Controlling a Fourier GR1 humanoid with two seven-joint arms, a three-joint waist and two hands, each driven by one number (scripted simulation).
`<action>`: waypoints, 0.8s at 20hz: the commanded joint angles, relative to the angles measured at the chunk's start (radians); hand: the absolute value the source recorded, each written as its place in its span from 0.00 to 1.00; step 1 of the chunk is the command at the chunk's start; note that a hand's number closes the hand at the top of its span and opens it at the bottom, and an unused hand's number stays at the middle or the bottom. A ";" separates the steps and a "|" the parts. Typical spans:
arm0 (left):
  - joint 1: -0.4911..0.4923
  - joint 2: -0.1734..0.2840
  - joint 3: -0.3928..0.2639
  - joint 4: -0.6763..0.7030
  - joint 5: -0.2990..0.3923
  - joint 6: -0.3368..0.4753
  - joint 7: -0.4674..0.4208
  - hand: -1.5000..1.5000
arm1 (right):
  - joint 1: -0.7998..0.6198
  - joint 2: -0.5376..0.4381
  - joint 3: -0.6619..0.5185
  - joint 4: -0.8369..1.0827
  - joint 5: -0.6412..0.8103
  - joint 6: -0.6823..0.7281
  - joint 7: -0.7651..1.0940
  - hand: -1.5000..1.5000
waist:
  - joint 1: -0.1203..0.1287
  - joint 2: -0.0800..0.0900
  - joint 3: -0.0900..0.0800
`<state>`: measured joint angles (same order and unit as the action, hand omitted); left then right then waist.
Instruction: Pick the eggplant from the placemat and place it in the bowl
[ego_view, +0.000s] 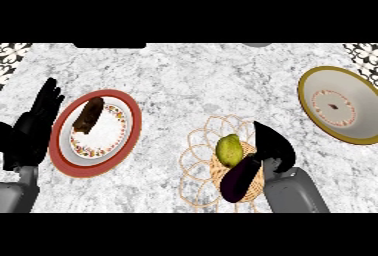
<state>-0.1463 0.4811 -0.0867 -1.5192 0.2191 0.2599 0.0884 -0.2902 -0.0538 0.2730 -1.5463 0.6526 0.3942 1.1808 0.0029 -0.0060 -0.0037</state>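
Eggplant (241, 180) location: we find it lying on the woven wire placemat (199, 150), dark purple, its long axis running from lower left to upper right. A yellow-green fruit (229, 150) sits just beside its upper end on the same placemat.

Right hand (275, 147): we see it directly beside the eggplant's upper end, fingers extended upward in the view and not curled round the eggplant. We cannot tell whether the palm touches the eggplant.

Left hand (35, 127): we see it at the left edge of the view, fingers straight and pointing up, holding nothing.

Bowl (341, 105): we locate it at the right side of the marble bench (184, 80), tilted toward the view, white inside with a gold rim, well apart from the placemat.

Plate (96, 132): a red-rimmed plate lies just right of the left hand, carrying a dark brown item (88, 115) on its upper left part.
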 joint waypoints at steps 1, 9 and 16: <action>0.024 -0.023 -0.006 -0.015 -0.016 0.006 -0.006 0.50 | 0.034 0.045 0.027 0.040 0.062 0.000 0.165 0.00 | -0.001 0.005 0.003; 0.009 -0.022 0.003 -0.023 -0.036 -0.010 0.000 0.50 | 0.042 0.038 -0.013 0.121 0.109 -0.041 0.076 0.00 | 0.002 0.007 0.004; -0.030 -0.029 0.029 0.021 -0.029 -0.046 0.003 0.50 | -0.074 0.053 -0.029 0.193 0.011 -0.010 0.088 1.00 | 0.006 0.008 0.003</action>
<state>-0.1498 0.4548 -0.0666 -1.5204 0.1921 0.2342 0.0913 -0.3042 -0.0165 0.2098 -1.4546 0.6691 0.3746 1.1256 0.0039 -0.0123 -0.0091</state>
